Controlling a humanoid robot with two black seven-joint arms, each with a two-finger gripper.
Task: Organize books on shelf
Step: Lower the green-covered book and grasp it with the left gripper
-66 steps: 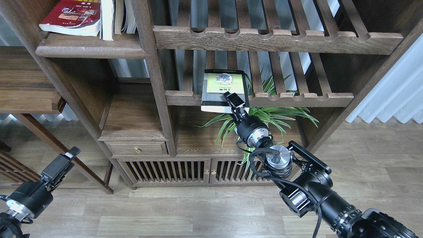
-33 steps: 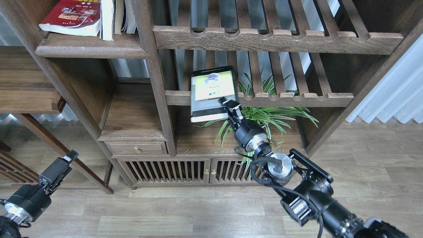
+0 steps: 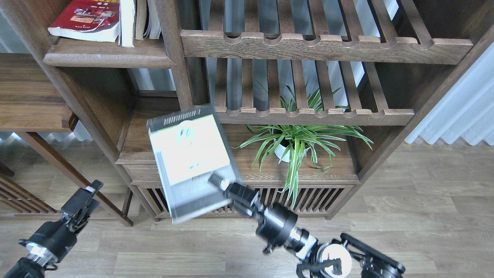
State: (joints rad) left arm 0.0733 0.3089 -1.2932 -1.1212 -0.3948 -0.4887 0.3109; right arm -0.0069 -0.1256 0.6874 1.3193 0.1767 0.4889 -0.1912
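My right gripper (image 3: 222,185) is shut on the lower right corner of the black-grey book with the yellow-green panel (image 3: 191,158). It holds the book in the air, blurred by motion, in front of the low cabinet. The red book (image 3: 85,19) lies flat on the solid dark-brown shelf (image 3: 104,58) at the top left. The white book (image 3: 127,21) stands upright next to it, with more pale books (image 3: 148,19) to its right. My left gripper (image 3: 83,199) is at the bottom left, low over the floor, empty, its fingers close together.
Slatted racks with scalloped rails (image 3: 324,44) fill the upper middle and right. A potted spider plant (image 3: 297,141) stands on the cabinet top (image 3: 332,170) under the lower rack. A small drawer unit (image 3: 135,146) is left of the book. A curtain (image 3: 463,100) hangs at right.
My right gripper has pulled the black-grey book off the lower slatted rack and carried it up and to the left, toward me. My left gripper has shifted slightly.
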